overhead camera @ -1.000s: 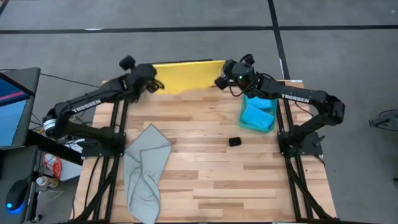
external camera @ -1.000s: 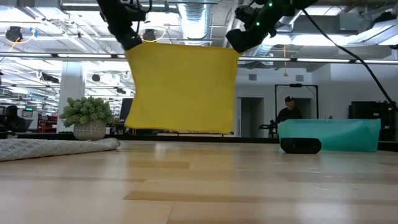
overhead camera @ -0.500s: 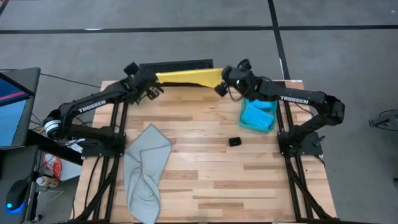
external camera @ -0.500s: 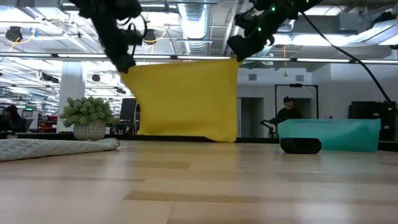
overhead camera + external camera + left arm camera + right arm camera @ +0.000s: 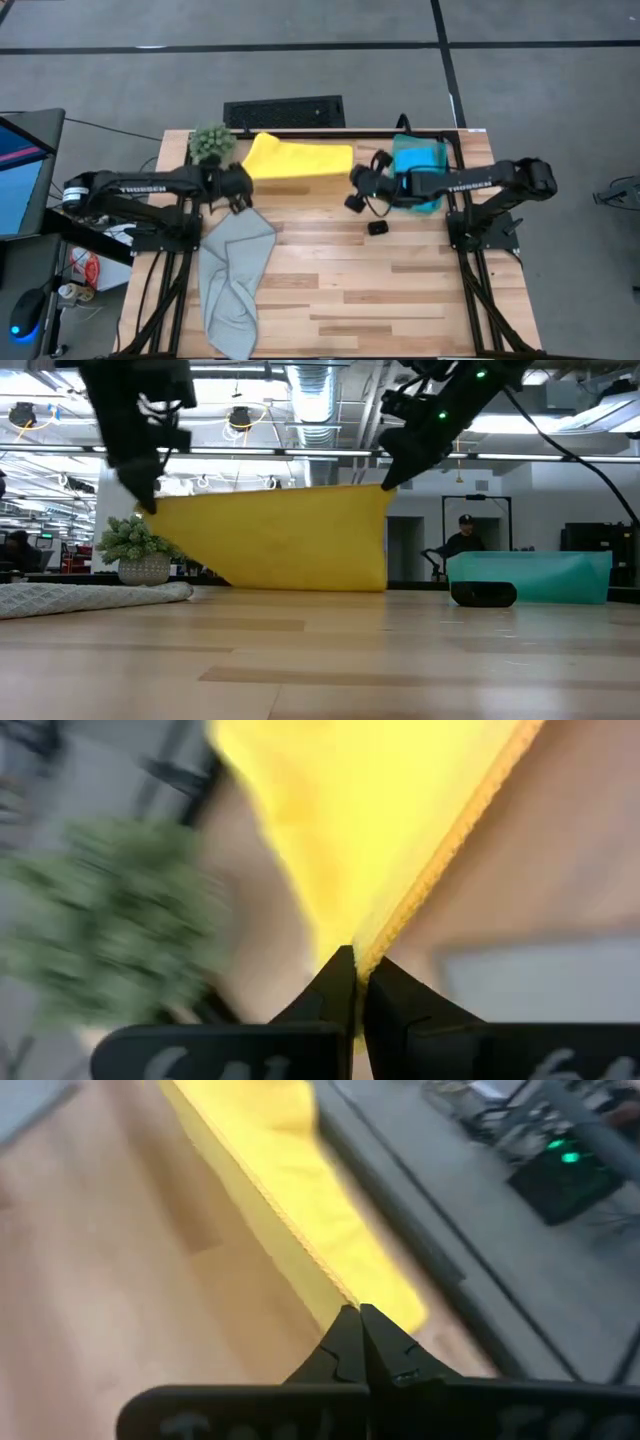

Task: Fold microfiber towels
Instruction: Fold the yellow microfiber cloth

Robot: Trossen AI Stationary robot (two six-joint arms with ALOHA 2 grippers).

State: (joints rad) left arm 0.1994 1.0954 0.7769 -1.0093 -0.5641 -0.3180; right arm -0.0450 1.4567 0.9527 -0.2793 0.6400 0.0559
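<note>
A yellow towel point(image 5: 300, 158) is stretched between my two grippers over the far part of the table; in the low view the yellow towel point(image 5: 290, 545) slants down from its held top edge to a lower edge by the tabletop. My left gripper point(image 5: 245, 184) is shut on one top corner and my right gripper point(image 5: 353, 180) on the other. A pale grey towel point(image 5: 235, 270) lies crumpled at the near left, and teal cloth point(image 5: 420, 165) sits at the far right. My left gripper pinches the yellow towel's left top corner point(image 5: 368, 948) between its two shut fingers, slanting down. The cloth spreads away from the fingertips and its top edge runs taut to the other gripper. My right gripper pinches the towel's right top corner point(image 5: 345, 1295) between its two shut fingers, slanting down from the table's right. The corner point(image 5: 383, 490) is lifted clear of the table and the cloth hangs below it.
A fuzzy green plant point(image 5: 210, 143) stands at the far left corner, close to the towel. A small black block point(image 5: 377, 228) lies right of centre. A black slab point(image 5: 283, 112) lies beyond the far edge. Bare wood spans the table's middle and near right.
Both grippers have come down and toward the table's near edge, staying shut on the yellow towel's top corners. The towel, which hung upright beyond the far edge, now slants over the table's far part, with its top edge much lower.
</note>
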